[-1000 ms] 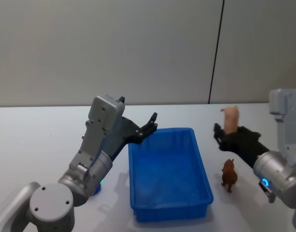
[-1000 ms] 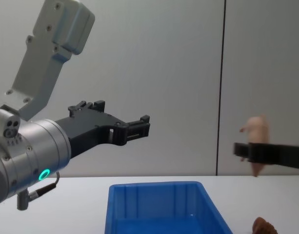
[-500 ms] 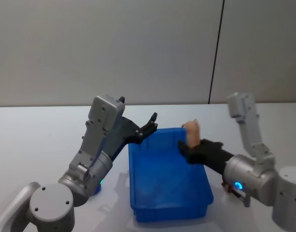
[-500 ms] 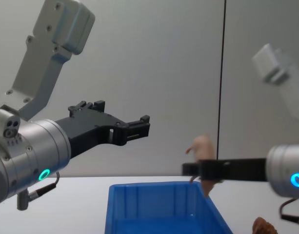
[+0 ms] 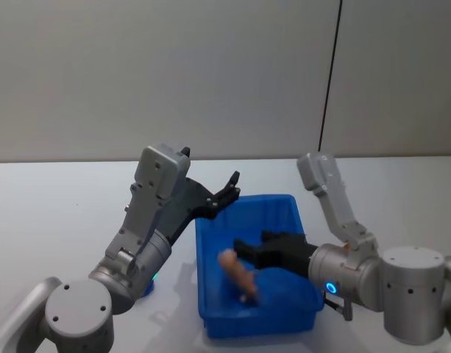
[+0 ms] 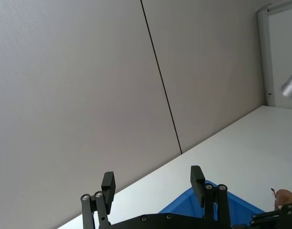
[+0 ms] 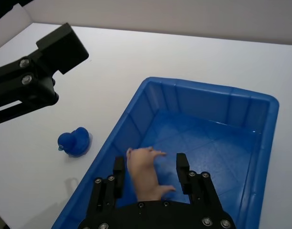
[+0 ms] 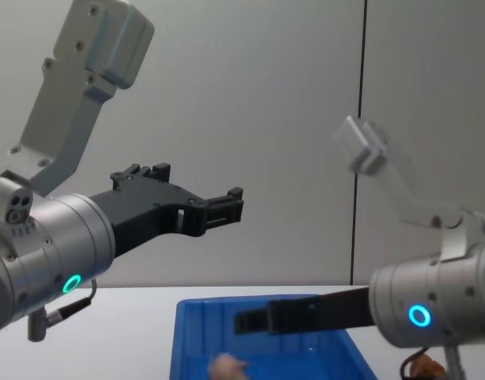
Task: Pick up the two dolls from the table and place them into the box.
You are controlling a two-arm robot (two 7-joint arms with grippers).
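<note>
The pale pink doll (image 5: 236, 273) lies inside the blue box (image 5: 262, 324), near its middle. My right gripper (image 5: 247, 254) hovers just above it, open, and the doll (image 7: 143, 175) shows between its spread fingers without touching them. Seen from the chest, the doll (image 8: 226, 366) sits below the gripper (image 8: 244, 321). A bit of the reddish-brown doll (image 8: 422, 367) peeks out on the table right of the box (image 8: 187, 305), behind my right arm. My left gripper (image 5: 226, 191) is parked open in the air over the box's far left corner.
A small blue toy duck (image 7: 74, 142) stands on the white table (image 5: 63, 220) left of the box (image 7: 207, 88), close to my left arm's base. A plain grey wall rises behind the table.
My right gripper swung left and down from the box's far right rim to over its middle. It opened, and the pink doll dropped from it into the box. The left arm stayed still.
</note>
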